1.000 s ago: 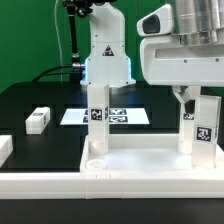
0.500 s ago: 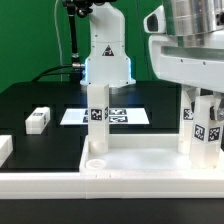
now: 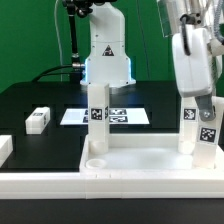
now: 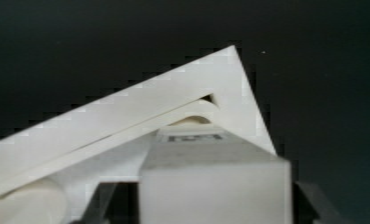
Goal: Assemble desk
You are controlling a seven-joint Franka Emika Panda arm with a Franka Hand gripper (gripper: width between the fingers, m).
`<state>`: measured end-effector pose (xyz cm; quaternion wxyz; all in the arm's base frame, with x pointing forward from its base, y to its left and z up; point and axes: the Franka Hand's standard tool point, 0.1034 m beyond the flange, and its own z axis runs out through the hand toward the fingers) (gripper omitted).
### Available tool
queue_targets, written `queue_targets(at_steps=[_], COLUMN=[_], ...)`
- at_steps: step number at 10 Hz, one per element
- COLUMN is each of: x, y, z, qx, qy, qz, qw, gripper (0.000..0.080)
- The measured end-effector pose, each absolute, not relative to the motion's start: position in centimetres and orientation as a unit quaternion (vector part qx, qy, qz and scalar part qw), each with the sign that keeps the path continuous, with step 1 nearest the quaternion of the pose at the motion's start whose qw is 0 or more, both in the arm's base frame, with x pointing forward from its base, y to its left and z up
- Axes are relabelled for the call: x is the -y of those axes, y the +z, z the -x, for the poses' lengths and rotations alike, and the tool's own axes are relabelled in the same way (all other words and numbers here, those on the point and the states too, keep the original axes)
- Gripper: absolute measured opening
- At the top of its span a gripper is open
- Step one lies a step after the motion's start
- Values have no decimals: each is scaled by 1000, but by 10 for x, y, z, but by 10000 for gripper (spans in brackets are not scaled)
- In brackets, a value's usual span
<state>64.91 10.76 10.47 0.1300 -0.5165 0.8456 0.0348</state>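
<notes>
Black table (image 3: 50, 100) — hand (image 3: 204, 103) grips leg (image 3: 206, 128).

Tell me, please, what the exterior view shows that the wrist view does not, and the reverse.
Only the exterior view shows the marker board, two loose legs at its left, and two upright legs on the panel. Only the wrist view looks straight down a leg between the gripper fingers. Both show the panel's corner under the arm.
</notes>
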Motion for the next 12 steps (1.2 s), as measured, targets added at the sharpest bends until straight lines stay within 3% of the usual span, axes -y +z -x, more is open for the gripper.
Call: queue_targets(at_steps=[3, 4, 5, 6, 7, 10, 11, 12], x=[-108, -109, -115, -117, -122, -126, -123, -112], y=[104, 104, 105, 106, 107, 107, 106, 103], z=[-649, -649, -646, -651, -650, -649, -646, -637], qx=[-855, -845, -803, -740, -679, -610, -549, -447], qy=[34, 32, 31, 17, 17, 6, 4, 15], qz=[500, 517, 584, 664, 728, 786, 831, 893], qw=[132, 132, 114, 110, 98, 98, 89, 55], gripper=[294, 393, 531, 612, 612, 648, 648, 648])
